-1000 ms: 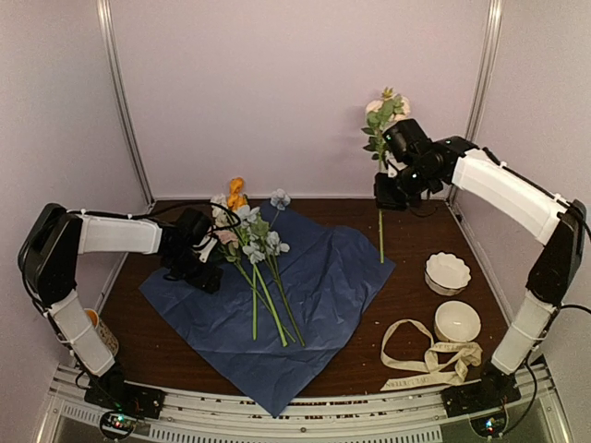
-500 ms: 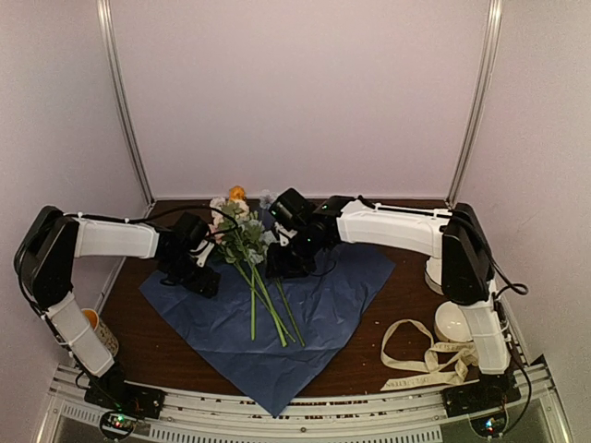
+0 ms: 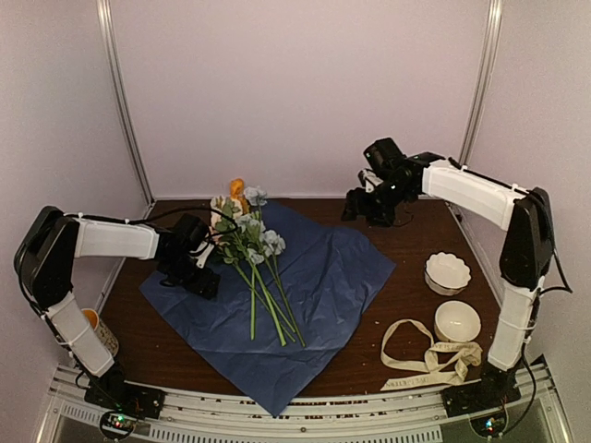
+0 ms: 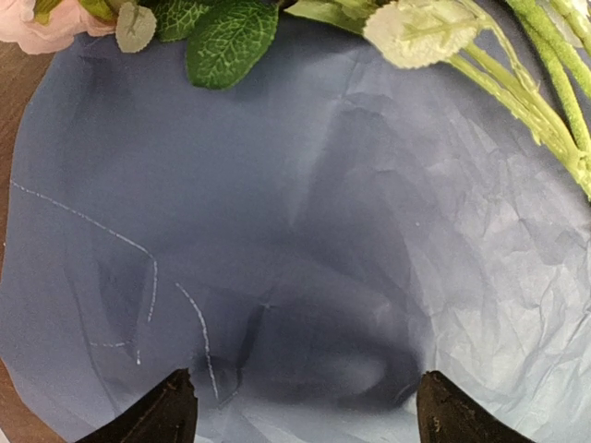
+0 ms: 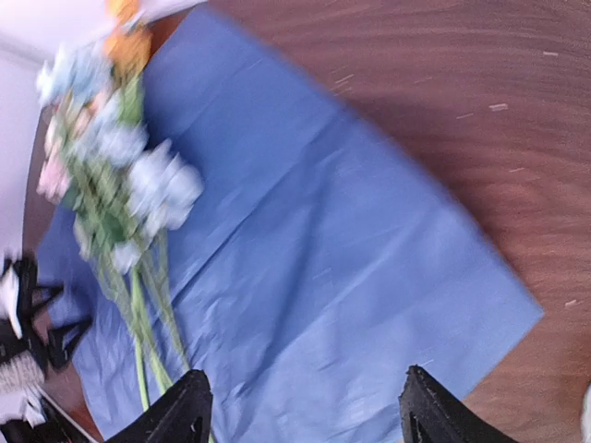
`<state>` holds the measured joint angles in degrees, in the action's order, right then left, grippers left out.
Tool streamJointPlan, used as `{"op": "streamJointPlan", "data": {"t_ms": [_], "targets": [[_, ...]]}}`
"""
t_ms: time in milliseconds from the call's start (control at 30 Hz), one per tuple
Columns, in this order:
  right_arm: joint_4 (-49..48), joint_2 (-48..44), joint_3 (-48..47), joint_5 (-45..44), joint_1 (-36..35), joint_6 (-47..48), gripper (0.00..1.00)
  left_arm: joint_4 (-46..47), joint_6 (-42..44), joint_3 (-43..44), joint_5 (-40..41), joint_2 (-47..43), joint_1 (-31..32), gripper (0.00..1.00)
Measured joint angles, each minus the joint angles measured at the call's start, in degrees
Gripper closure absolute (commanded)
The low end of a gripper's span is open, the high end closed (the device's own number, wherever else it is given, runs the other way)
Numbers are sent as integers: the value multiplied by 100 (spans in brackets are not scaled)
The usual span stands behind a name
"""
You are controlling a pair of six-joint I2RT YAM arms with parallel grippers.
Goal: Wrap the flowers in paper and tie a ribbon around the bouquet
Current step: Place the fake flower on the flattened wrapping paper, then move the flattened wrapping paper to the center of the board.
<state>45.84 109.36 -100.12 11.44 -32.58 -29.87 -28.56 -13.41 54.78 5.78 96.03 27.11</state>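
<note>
The flowers lie in a loose bunch on the left half of the flat blue paper, blooms toward the back and stems pointing at me. No wrapped bouquet is in view. My left gripper rests low over the paper just left of the bunch, open and empty; its wrist view shows paper between the fingertips and a pink bloom above. My right gripper hangs open and empty above the paper's back right corner; in its blurred view the flowers are at the left. The cream ribbon lies crumpled at front right.
Two white bowls stand on the table at the right, just behind the ribbon. An orange cup sits behind my left arm at the left edge. Walls and metal posts enclose the table.
My right arm brought a single flower from the back right to the bunch, opened its jaws and left it there, then drew back to the back right. The left arm stayed put.
</note>
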Motion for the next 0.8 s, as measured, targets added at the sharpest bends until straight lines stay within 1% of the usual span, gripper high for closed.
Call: {"op": "streamJointPlan", "data": {"t_ms": [100, 167, 233, 400, 533, 667, 800], "targets": [[-101, 109, 24, 404, 815, 37, 22, -2, 2, 0, 2, 0, 0, 14], [-111, 367, -76, 669, 1187, 81, 22, -11, 2, 7, 13, 0, 0, 14], [-133, 767, -321, 935, 1386, 122, 22, -22, 2, 26, 33, 2, 0, 14], [-105, 1823, -1246, 1491, 1469, 170, 23, -125, 37, 350, 153, 168, 0, 14], [-109, 2312, -1703, 1823, 1467, 247, 25, -149, 94, 660, 236, 431, 0, 14], [-155, 2474, -1777, 2138, 1473, 315, 31, -157, 160, 940, 280, 693, 0, 14], [-356, 2483, -1508, 2553, 1473, 398, 39, -179, 236, 1163, 284, 907, 0, 14]]}}
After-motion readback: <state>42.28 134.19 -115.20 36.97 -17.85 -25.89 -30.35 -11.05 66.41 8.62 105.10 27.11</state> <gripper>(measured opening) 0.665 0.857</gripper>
